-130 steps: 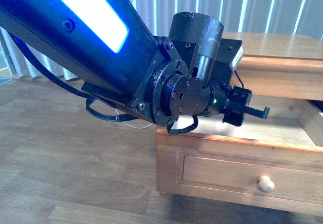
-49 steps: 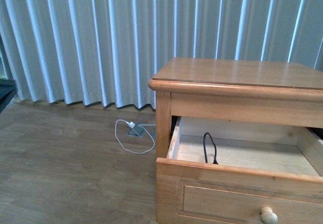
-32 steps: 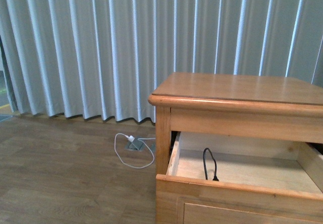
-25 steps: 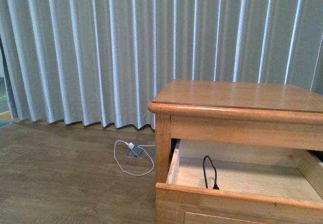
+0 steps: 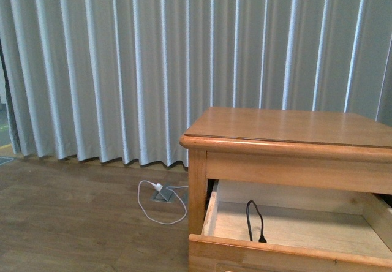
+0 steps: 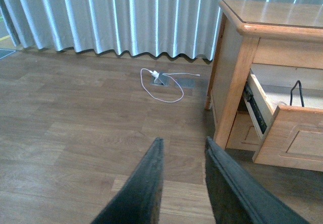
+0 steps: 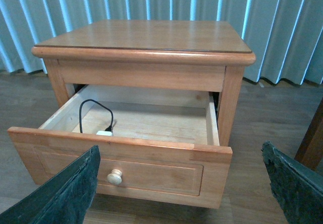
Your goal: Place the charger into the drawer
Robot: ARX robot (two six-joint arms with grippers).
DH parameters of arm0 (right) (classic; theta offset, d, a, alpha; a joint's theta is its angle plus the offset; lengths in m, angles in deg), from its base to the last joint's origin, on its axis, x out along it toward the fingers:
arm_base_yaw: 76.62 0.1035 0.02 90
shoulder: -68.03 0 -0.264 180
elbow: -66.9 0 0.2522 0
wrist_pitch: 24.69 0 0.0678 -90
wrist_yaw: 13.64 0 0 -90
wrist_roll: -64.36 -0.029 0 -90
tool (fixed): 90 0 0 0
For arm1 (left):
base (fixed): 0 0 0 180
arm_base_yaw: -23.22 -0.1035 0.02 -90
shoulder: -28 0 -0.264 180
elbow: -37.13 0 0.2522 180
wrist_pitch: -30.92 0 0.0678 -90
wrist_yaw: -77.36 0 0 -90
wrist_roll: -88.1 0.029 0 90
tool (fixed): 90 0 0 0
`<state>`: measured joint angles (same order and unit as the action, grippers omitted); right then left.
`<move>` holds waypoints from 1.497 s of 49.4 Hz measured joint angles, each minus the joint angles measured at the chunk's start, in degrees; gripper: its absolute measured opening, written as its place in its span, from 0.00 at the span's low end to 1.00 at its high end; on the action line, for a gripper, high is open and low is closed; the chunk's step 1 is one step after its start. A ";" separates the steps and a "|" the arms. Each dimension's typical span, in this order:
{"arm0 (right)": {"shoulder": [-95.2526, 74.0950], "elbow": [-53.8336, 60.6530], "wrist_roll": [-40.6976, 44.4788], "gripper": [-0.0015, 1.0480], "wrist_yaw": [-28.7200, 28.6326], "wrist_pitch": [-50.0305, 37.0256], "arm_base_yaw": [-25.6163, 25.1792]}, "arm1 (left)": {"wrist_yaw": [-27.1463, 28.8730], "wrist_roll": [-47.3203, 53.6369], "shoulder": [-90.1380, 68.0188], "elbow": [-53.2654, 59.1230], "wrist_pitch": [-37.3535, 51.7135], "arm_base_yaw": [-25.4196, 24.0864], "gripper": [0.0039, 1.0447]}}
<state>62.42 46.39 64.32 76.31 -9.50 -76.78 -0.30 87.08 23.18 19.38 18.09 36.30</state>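
The honey-coloured drawer (image 7: 121,171) stands pulled out of the wooden nightstand (image 7: 146,37), its panelled front carrying a round pale knob (image 7: 115,176). The charger (image 7: 104,132) lies inside at the drawer's front, a white block with its black cable (image 7: 93,110) looping up. The cable also shows in the front view (image 5: 254,220) and the left wrist view (image 6: 297,90). My right gripper (image 7: 181,168) is open and empty in front of the drawer front. My left gripper (image 6: 182,148) is open and empty above the floor, away from the nightstand.
An all-white cable with a white plug (image 5: 158,197) lies on the wooden floor by a floor socket (image 6: 161,80), in front of grey curtains (image 5: 153,57). The nightstand's top (image 5: 288,128) is bare. A dark furniture leg (image 7: 310,143) stands beside the right gripper.
The left arm, which filled the front view 2.6 s ago, has drawn out of it. Since then the view has risen; the drawer front and knob slid out of the bottom.
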 joint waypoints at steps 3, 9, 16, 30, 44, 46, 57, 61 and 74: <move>0.00 0.00 0.00 0.92 0.00 0.00 0.00 | -1.53 0.15 0.57 0.37 -0.24 -1.70 0.14; 0.00 0.00 0.00 0.92 0.00 0.00 -0.02 | -8.44 0.42 1.77 1.01 -0.92 -6.88 0.04; 0.00 0.00 0.00 0.92 0.00 0.00 0.00 | -11.80 0.55 4.13 2.64 -1.05 -12.76 0.04; 0.00 0.02 0.00 0.92 0.00 0.00 0.00 | -12.31 0.76 4.57 2.64 -1.05 -12.87 0.04; -3.85 -3.32 4.13 0.92 -8.98 9.38 -1.70 | -12.31 0.76 4.59 2.64 -1.05 -12.87 0.42; -6.82 -4.59 5.03 0.92 -10.54 13.40 -1.40 | -12.33 0.76 4.59 2.64 -1.05 -12.87 0.50; -21.97 -9.77 3.52 0.92 -10.36 16.24 2.38 | -12.31 0.76 4.59 2.64 -1.05 -12.87 0.88; -31.41 -11.74 0.85 0.92 -9.01 12.52 4.26 | -12.31 0.79 4.59 2.64 -1.05 -12.87 0.94; -52.13 -15.96 -4.74 0.92 -1.92 0.44 11.45 | -12.31 0.79 4.59 2.64 -1.05 -12.87 0.94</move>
<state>10.30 30.44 59.58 74.38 -9.06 -65.33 -12.61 87.87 27.77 22.02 17.04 23.43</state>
